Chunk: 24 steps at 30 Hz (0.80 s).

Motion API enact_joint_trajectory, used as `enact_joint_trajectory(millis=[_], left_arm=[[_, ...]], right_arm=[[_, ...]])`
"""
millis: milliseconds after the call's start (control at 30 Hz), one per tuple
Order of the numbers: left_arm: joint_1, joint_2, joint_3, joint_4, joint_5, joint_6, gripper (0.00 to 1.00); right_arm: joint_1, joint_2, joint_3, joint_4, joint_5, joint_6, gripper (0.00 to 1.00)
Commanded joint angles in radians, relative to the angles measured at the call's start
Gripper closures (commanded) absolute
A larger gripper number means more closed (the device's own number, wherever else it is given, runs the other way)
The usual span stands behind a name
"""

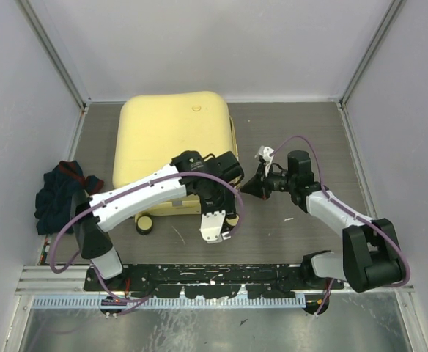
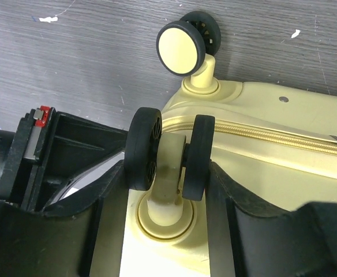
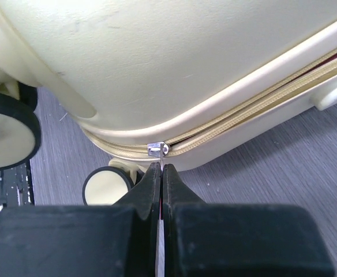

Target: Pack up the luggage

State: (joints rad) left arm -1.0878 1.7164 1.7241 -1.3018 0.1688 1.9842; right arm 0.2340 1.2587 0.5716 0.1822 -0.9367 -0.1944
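The luggage [image 1: 170,139] is a pale yellow hard-shell suitcase lying flat with its lid down, wheels toward me. My left gripper [image 1: 225,204] is at its near right corner. In the left wrist view its fingers [image 2: 108,190] press both sides of a black twin wheel [image 2: 169,153]. A second wheel [image 2: 183,49] sticks out beyond it. My right gripper [image 1: 247,187] is shut on the silver zipper pull [image 3: 158,149] at the rounded corner of the shell [image 3: 157,57]. The zipper looks parted to the right of the slider.
A heap of dark blue clothing [image 1: 60,194] lies on the table left of the suitcase. Another suitcase wheel [image 1: 144,224] sits at the near left corner. Grey walls close in the table on the left, back and right.
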Motion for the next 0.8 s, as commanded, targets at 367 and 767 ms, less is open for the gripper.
enact_joint_trajectory(millis=[367, 767], left_arm=[[-0.120, -0.140, -0.139, -0.203, 0.073, -0.019, 1.00], [-0.142, -0.188, -0.195, -0.050, 0.009, -0.314, 0.80]], right_arm=[[-0.144, 0.264, 0.311, 0.371, 0.080, 0.058, 0.99], [-0.187, 0.202, 0.222, 0.332, 0.107, 0.051, 1.00]])
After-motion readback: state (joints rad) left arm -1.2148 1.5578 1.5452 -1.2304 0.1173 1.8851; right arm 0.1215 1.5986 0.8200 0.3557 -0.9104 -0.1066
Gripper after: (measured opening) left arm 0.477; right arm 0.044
